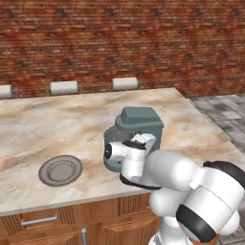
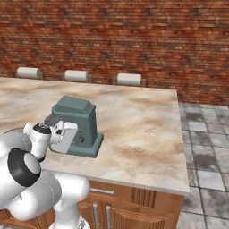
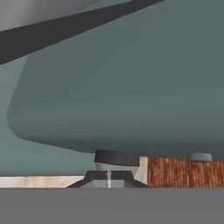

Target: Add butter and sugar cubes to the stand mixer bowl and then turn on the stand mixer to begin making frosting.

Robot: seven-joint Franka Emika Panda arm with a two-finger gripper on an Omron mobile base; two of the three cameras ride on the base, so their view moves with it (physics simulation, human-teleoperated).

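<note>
The stand mixer sits on the marbled table, toward the front edge and right of its middle. In the left base view its boxy teal column and head rise behind the robot's white wrist, which covers the lower front of the machine. The stand mixer bowl shows as a dark grey speckled rim just left of the column; its lower wall is partly hidden by the wrist. What lies inside the bowl cannot be made out from either base view.

In the right base view the mixer stands on its flat base, and the hand presses in at its left side, hiding the bowl almost entirely apart from a dark sliver left of the column, above the hand. The gripper is turned toward the mixer, so its fingers are blocked by the hand's own white housing.

The hand view is very close to the mixer's smooth teal body, which curves overhead. At the bottom, the fingers appear as low dark shapes set tightly side by side, with only a thin pale seam between them, so they look clenched with nothing held. A short dark round part sits directly above them under the mixer body; whether they touch it is unclear.

A flat round grey plate lies well to the left of the mixer on the table. Butter and sugar cubes cannot be distinguished anywhere.
</note>
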